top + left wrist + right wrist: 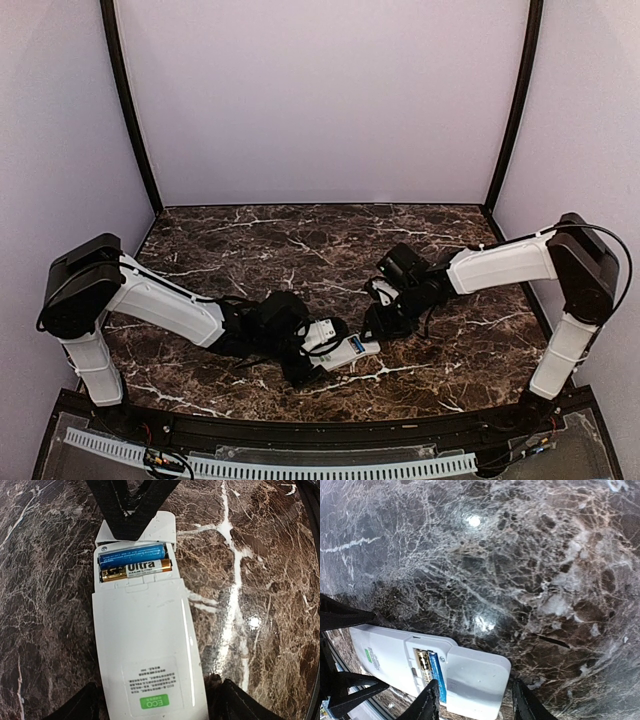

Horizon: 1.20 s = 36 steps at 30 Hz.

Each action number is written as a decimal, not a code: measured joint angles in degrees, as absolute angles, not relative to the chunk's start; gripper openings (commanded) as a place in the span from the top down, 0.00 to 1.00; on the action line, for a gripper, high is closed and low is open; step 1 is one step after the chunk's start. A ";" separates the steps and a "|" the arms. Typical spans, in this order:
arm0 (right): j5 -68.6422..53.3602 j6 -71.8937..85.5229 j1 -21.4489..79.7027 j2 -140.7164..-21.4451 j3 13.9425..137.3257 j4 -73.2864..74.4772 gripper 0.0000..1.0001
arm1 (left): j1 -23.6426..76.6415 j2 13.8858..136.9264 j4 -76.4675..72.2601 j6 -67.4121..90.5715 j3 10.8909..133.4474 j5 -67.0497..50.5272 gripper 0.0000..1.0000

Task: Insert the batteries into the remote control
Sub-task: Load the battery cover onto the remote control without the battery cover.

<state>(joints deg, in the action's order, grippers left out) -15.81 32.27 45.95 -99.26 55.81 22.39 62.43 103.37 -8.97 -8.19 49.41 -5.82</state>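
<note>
The white remote control lies back-up on the marble, its battery bay open. Two batteries sit side by side in the bay, a blue one and a gold-and-black "Ultra" one. My left gripper is shut on the remote's sides near its label end, as the top view also shows. A small flat white plate rests on the remote's other end, beside the bay. My right gripper straddles this plate with thin gaps on both sides. One of its fingers stands at the bay's edge.
The dark marble table is ringed by white walls with black corner posts. A white slotted cable strip runs along the near edge. Both arms meet at the front centre.
</note>
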 measured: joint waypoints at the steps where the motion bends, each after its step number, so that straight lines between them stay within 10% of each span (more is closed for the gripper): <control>1: -16.19 32.25 45.95 -99.53 55.81 21.89 0.54 | 62.43 103.37 -8.97 -8.23 49.41 -5.87 0.18; 36: -13.89 33.45 49.21 -101.32 59.22 20.82 0.67 | 62.43 103.37 -8.99 -8.36 49.41 -6.00 0.18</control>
